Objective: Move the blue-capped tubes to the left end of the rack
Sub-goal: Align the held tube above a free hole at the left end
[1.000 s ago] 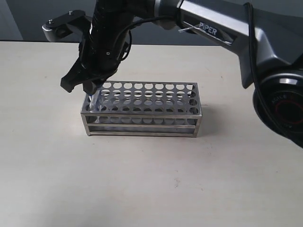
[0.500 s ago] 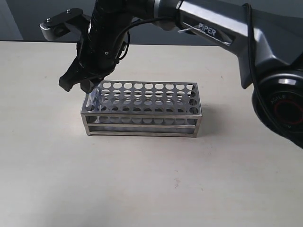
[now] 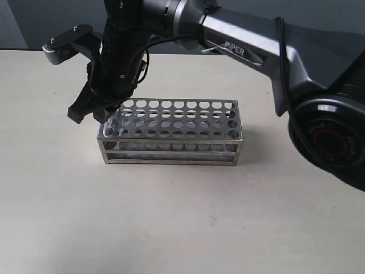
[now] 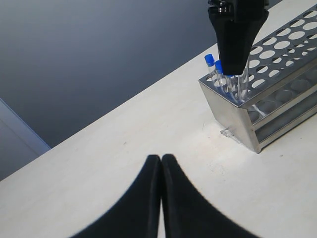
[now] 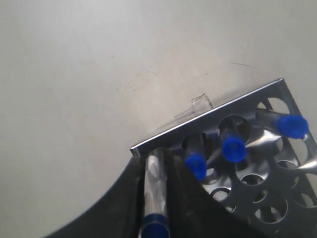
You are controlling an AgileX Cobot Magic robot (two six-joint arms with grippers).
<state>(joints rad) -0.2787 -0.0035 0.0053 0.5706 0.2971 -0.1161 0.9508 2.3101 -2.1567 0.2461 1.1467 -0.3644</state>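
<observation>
Blue-capped tube point(image 5: 154, 191) stays clamped in right end effector point(image 5: 154, 166), which shifted left over rack point(image 3: 171, 138).

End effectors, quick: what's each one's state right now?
Left end effector: closed, holding nothing.
Right end effector: closed on a blue-capped tube.

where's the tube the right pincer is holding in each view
Exterior: held tube, at the rack's left end.
Left wrist: held tube under the right pincer's tip.
Right wrist: held tube clamped in the right pincer.
Shared landmark: the rack's left end edge.
</observation>
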